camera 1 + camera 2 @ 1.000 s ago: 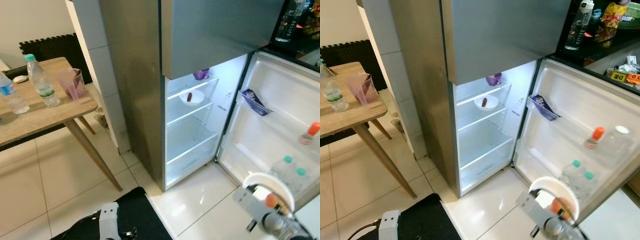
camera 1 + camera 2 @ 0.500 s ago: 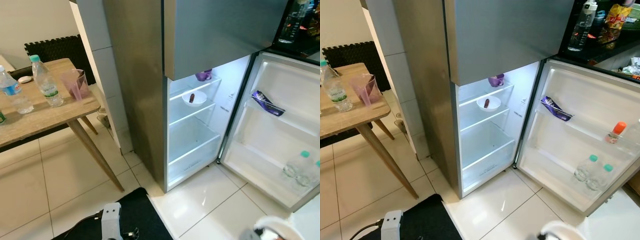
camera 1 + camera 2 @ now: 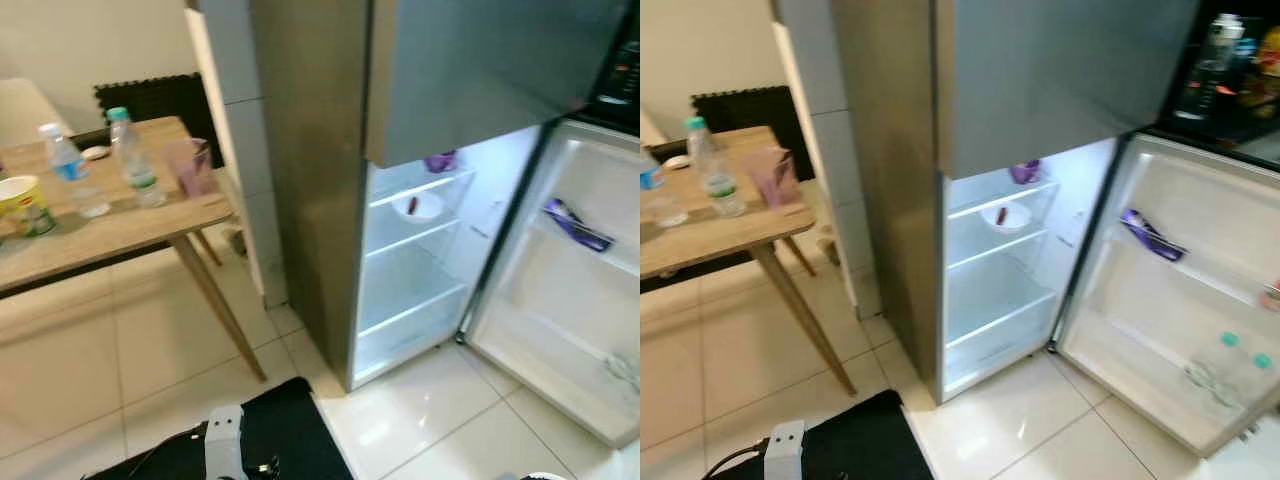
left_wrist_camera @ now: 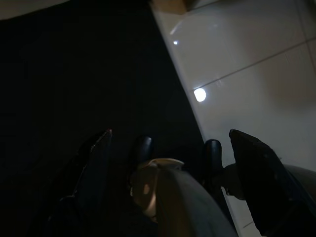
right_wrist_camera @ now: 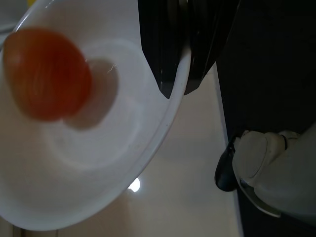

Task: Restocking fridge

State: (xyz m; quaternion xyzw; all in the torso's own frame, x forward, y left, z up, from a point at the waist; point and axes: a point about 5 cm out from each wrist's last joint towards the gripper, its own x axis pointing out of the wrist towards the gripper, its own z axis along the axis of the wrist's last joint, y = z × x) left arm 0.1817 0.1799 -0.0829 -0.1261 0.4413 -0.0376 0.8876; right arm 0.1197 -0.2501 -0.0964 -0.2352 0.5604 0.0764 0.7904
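Fingers [image 5: 170, 54], right wrist view: our right gripper [image 5: 185, 59] pinches the rim of a white bowl [image 5: 94, 148], one black finger inside the rim and one outside; an orange round item [image 5: 47, 81], a fruit or tomato by our guess, lies loose in the bowl; pale tile floor [image 5: 177, 187] beneath

Left wrist view: left gripper [image 4: 170, 163] hangs idle over a black mat [image 4: 74, 74] and glossy tile, its two fingers spread wide, grasping nothing

Left eye view, blurred: fridge [image 3: 330, 180], steel, lower door [image 3: 590, 290] swung open, interior lit; upper shelf carries a purple cup [image 3: 440, 161] and the next one down a small white dish [image 3: 418, 206]; shelves below bare; wooden table [image 3: 110, 235] to our left with two water bottles [image 3: 135, 172], a yellow tub [image 3: 25, 205] and a pink cup [image 3: 188, 166]

Right eye view: door racks hold a purple packet [image 3: 1150, 235] above and two capped bottles [image 3: 1225, 372] below

Progress, as we judge it: a few items stocked; our bowl is not yet shelved, and the table goods remain to be carried

Room: light tiled floor, white wall, black mat at our feet
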